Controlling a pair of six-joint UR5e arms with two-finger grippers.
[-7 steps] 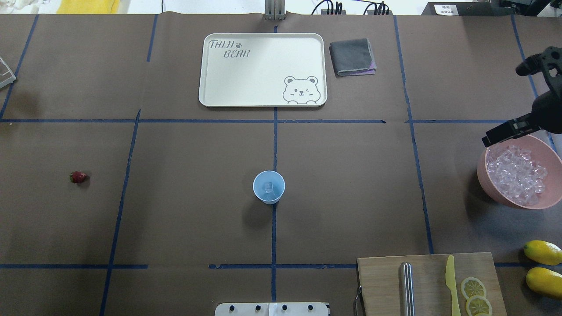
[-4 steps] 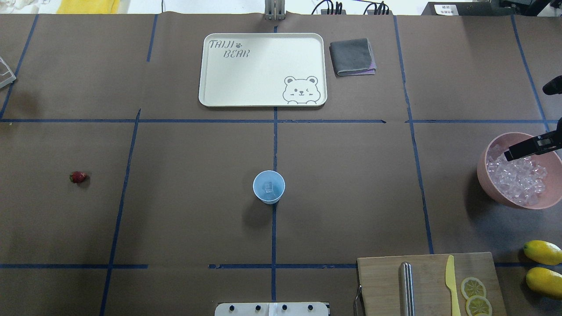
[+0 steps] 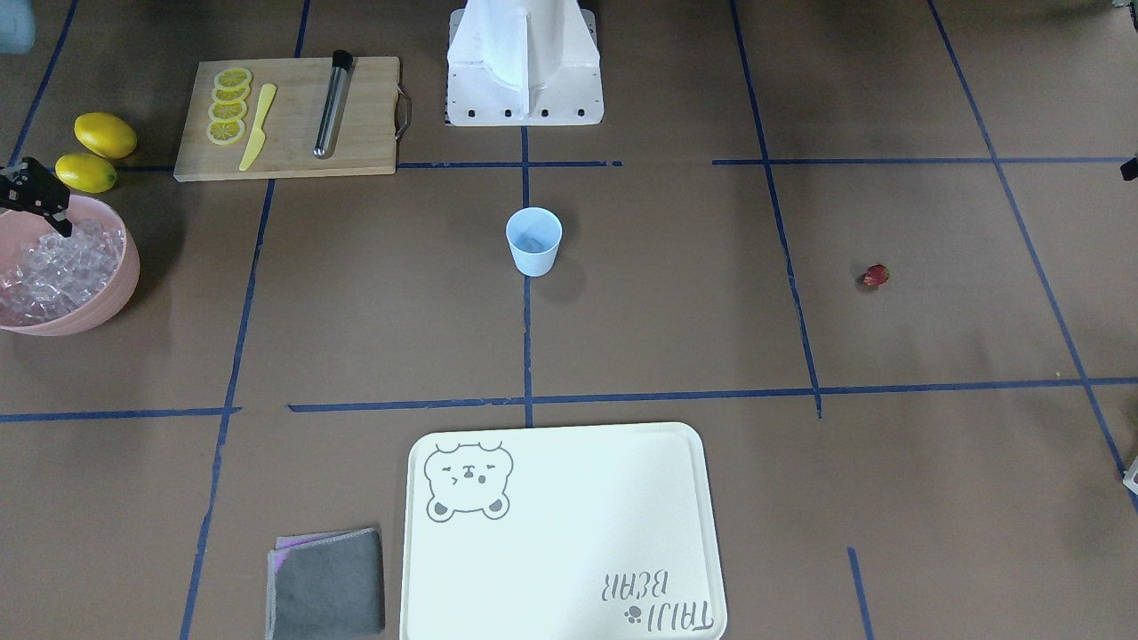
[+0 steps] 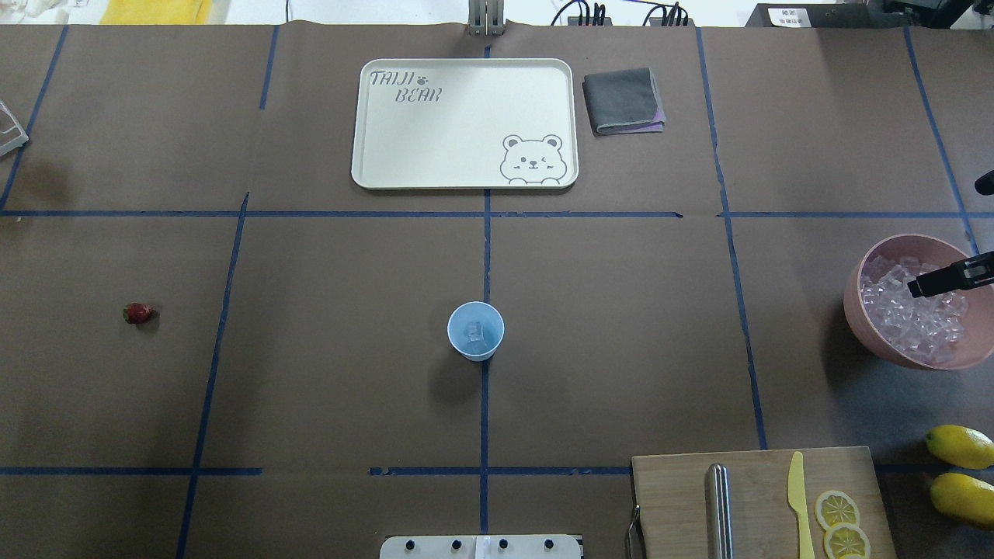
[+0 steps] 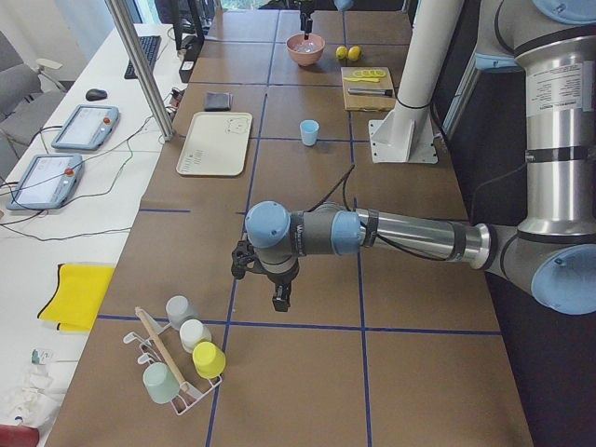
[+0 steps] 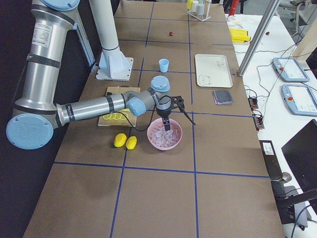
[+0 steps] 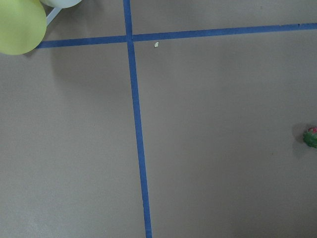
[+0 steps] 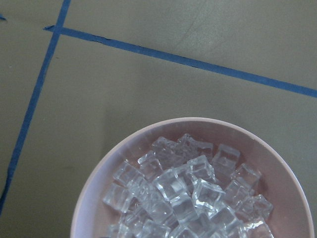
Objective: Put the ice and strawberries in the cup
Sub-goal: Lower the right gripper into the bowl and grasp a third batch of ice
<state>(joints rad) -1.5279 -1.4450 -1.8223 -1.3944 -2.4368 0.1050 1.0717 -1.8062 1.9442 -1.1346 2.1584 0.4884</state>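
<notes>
The pale blue cup [image 4: 475, 331] stands upright at the table's middle with one ice cube [image 4: 474, 332] inside. One dark red strawberry [image 4: 138, 313] lies alone far to its left, and its edge shows in the left wrist view [image 7: 311, 137]. At the right edge a pink bowl [image 4: 858, 310] is heaped with ice [image 8: 188, 196]. My right gripper [image 4: 954, 233] hangs over that bowl, open, with one finger [image 4: 951, 278] just above the cubes and nothing held. My left gripper [image 5: 281, 296] points down near a cup rack, not far from the strawberry. I cannot tell its state.
A cream tray [image 4: 464, 124] and a folded grey cloth [image 4: 623, 101] lie at the far side. A cutting board [image 4: 757, 497] carries lemon slices, a yellow knife and a metal rod, with two lemons [image 4: 960, 473] beside it. A rack of cups [image 5: 182, 358] stands at the left end.
My right gripper has slid right and toward the robot in the overhead view, from the bowl's far-left rim to over the ice. Cup and strawberry have not moved.
</notes>
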